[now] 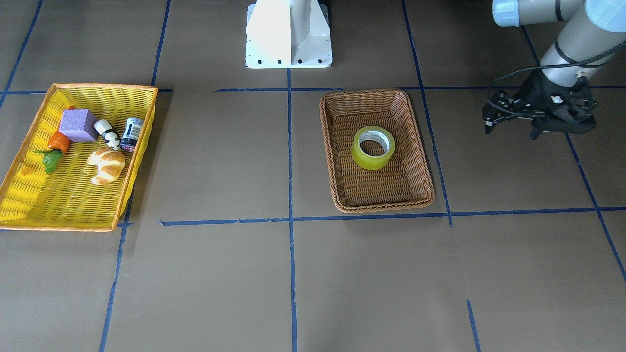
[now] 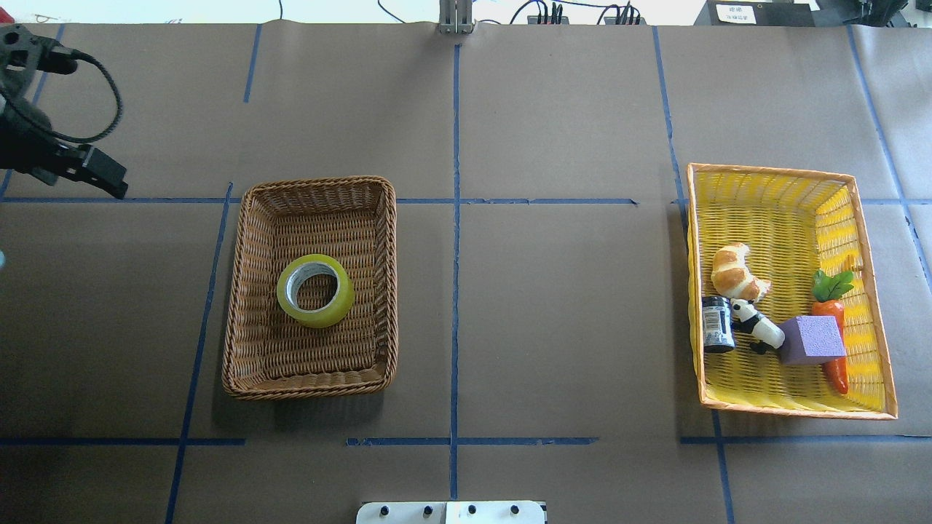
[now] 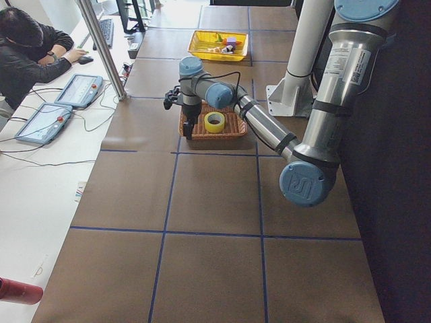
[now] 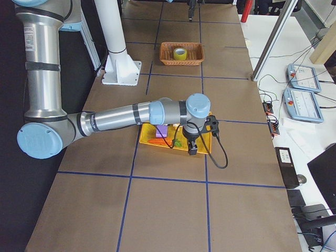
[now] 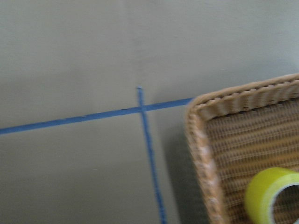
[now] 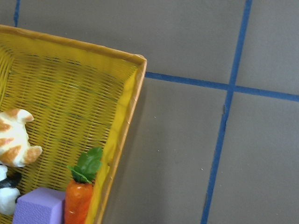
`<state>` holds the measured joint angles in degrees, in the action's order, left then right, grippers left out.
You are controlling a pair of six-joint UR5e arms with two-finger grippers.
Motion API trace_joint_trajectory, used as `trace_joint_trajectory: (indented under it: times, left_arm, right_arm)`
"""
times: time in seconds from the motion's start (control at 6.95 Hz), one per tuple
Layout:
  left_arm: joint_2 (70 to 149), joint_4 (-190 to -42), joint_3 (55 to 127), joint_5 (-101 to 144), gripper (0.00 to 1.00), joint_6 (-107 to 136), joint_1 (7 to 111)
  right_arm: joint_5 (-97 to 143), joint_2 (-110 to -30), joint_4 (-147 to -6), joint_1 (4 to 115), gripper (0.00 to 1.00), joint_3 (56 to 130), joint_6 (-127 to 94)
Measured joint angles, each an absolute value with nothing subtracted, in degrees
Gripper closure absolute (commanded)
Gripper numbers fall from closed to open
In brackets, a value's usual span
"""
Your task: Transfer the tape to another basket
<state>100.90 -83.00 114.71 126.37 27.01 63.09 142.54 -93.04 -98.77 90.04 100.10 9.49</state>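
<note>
The tape (image 1: 372, 147) lay flat in the wicker basket (image 1: 337, 146) — light, stiff, slick; I'd pinch its wall through the core. Left fingers (image 1: 490, 120) looked spread, empty; right fingers (image 4: 192, 150) — empty too, but whether spread, I couldn't tell.

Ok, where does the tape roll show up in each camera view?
Exterior front-facing: the tape lies right of centre, flat in the wicker basket.
Overhead exterior: left of centre, in that basket.
Exterior left: upper middle.
Exterior right: top centre, small and far off.
Left wrist: bottom right corner, cut off by the edge.
Right wrist: not in view.
Shared landmark: the wicker basket around it.
</note>
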Motion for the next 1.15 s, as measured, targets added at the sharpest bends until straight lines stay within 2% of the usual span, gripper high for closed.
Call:
trace_joint_trajectory:
  times: [0.58, 0.86, 1.15]
  left_arm:
    - [91.2, -83.0, 110.6, 134.1, 0.00, 11.9, 75.9]
    - [90.1, -83.0, 103.7, 135.9, 0.00, 2.9, 81.0]
    - [89.9, -82.9, 100.6, 136.2, 0.00, -0.9, 83.6]
  right_arm:
    - [144.3, -92.6, -97.4, 93.8, 0.00, 94.4, 12.2]
    - [140.4, -92.4, -97.0, 93.9, 0.00, 93.4, 11.7]
    - [139.6, -92.3, -96.8, 93.8, 0.00, 93.5, 9.5]
